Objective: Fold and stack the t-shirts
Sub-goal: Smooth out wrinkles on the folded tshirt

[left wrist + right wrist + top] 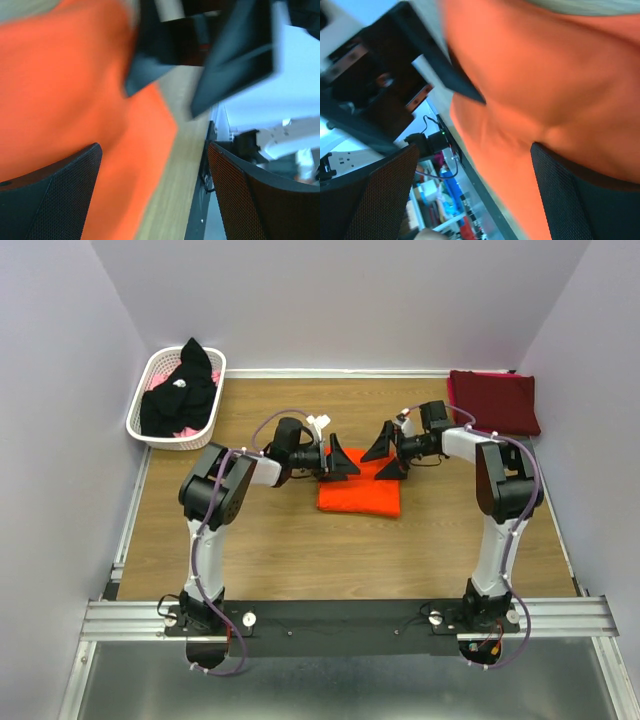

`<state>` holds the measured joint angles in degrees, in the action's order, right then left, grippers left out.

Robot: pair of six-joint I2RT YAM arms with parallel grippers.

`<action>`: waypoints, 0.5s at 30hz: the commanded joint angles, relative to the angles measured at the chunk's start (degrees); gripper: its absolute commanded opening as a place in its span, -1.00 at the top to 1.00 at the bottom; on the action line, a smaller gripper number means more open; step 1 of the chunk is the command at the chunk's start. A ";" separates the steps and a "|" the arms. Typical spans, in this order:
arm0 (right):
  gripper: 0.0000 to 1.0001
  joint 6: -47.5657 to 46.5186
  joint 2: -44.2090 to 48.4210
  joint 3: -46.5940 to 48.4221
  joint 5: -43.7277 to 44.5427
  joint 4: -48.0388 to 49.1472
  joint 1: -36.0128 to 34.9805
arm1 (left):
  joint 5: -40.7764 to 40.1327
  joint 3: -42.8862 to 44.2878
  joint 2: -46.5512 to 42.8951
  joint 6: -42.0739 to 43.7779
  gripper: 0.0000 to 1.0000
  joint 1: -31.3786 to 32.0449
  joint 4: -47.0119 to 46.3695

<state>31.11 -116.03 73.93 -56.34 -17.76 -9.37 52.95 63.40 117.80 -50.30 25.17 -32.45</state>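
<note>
At the far left, the white basket (172, 439) is sitting in the back corner of the table (270, 550). The black t-shirt (190, 390) is lying bundled inside it and poking up over the far rim, with a bit of pink cloth (157, 383) showing beneath it.

Moving in from there, I am reaching my left arm toward the middle of the table. I am holding my left gripper (342, 462) spread wide, with nothing between its fingers. It is hanging at the far left corner of the orange t-shirt (360, 498). My left wrist camera is giving a blurred picture, with orange cloth filling its left half and bare wood running beside the shirt's edge. From these views I cannot tell whether my fingers are touching the cloth or sitting just above it.

The orange t-shirt is lying in the centre of the table as a folded rectangle, flat on the wood between my two arms.

Just to its right, I am holding my right gripper (386, 457) over the shirt's far edge, facing the left one, with the two close together but apart. Its fingers are also spread wide, with nothing pinched between them. My right wrist camera is showing blurred orange cloth across most of its frame. Again I cannot say whether there is contact.

At the far right, the maroon t-shirt (493, 402) is lying folded in the back corner of the table, well apart from both grippers.
</note>
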 commanded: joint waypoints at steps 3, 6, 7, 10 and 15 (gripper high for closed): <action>-1.00 1.32 -5.87 -0.36 1.84 2.73 -0.04 | -5.57 0.24 5.95 -1.21 -0.88 -3.10 4.49; -1.00 0.79 -5.71 -0.28 1.15 2.47 1.45 | -7.07 -0.46 3.95 1.25 -0.89 -6.17 6.78; -1.00 1.05 -4.83 -0.28 0.53 2.20 1.54 | -6.63 -0.73 3.93 1.61 -0.88 -6.44 6.78; -1.00 2.37 1.12 0.16 -0.26 1.50 1.63 | -3.30 -1.86 -3.08 3.28 -0.88 -5.92 7.13; -1.00 10.45 8.35 -2.12 -1.50 2.20 1.19 | -1.27 -6.35 -14.43 0.39 -0.89 -1.53 6.79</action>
<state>36.10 -114.10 73.30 -57.71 -16.29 -8.34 51.11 59.20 110.17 -49.95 20.47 -26.13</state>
